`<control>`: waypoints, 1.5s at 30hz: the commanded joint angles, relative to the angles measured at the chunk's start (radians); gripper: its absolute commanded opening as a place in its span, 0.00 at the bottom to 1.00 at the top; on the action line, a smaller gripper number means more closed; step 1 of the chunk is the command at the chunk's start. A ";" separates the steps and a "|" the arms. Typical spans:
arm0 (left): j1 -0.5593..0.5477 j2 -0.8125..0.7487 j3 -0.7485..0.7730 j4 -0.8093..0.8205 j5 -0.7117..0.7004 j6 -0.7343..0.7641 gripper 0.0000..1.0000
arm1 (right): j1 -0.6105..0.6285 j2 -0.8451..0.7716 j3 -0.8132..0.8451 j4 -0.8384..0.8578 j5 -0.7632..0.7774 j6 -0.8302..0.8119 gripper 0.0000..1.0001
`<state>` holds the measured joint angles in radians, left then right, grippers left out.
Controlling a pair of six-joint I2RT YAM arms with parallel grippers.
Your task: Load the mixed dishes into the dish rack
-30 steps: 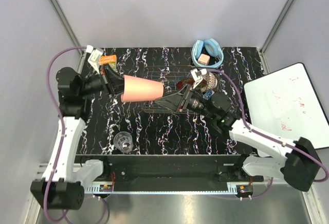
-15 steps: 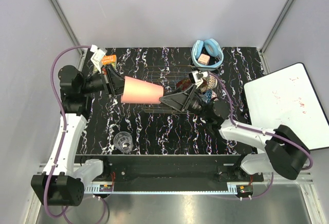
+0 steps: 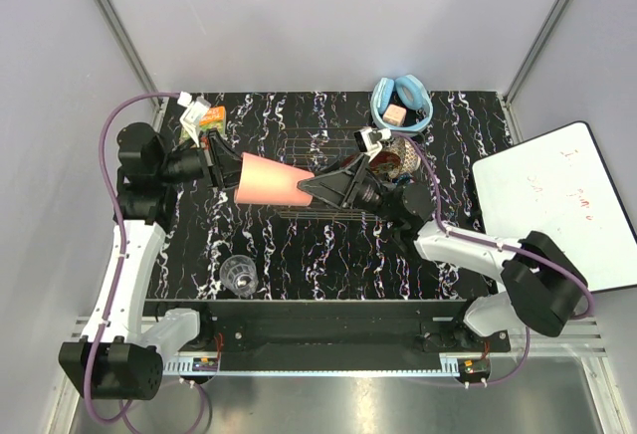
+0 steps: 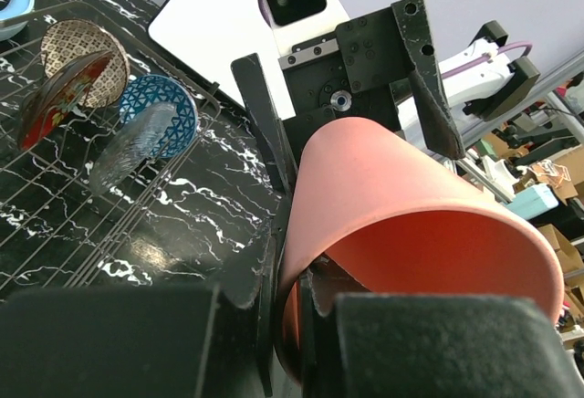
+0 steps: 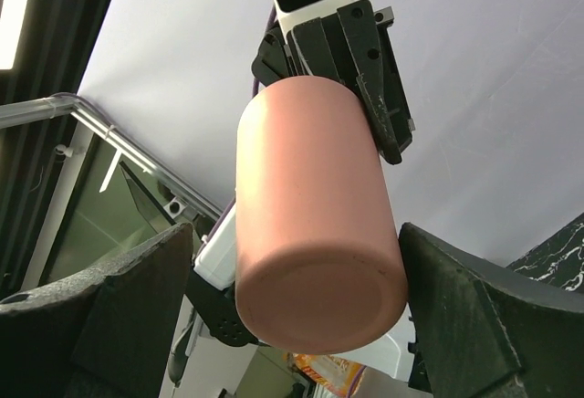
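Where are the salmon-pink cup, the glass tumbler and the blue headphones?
salmon-pink cup [image 3: 277, 181]: top view, middle of its side.
glass tumbler [image 3: 239, 274]: top view, centre of its mouth.
blue headphones [image 3: 416, 89]: top view, the far arc.

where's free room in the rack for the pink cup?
The dish rack's wires nearer the left arm are bare, under the held salmon-pink cup. Its other end is crowded: beige bowl, red plate, blue bowl, glass dish standing together. The table is also bare between tumbler and right arm's base.
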<state>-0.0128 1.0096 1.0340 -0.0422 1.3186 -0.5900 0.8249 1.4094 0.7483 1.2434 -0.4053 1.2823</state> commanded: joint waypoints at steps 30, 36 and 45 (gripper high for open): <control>0.096 -0.083 0.310 -0.706 -0.775 0.777 0.99 | -0.007 -0.061 0.742 -1.826 0.434 -0.984 0.00; 0.096 -0.161 0.166 -0.752 -0.809 0.863 0.99 | -0.007 0.347 1.208 -2.139 0.681 -1.096 0.00; 0.096 -0.210 0.049 -0.777 -0.840 0.932 0.99 | 0.005 0.899 1.878 -2.472 0.881 -1.206 0.00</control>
<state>0.0788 0.8192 1.0882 -0.8368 0.5110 0.2943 0.8192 2.2169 2.4042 -1.0451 0.3542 0.1558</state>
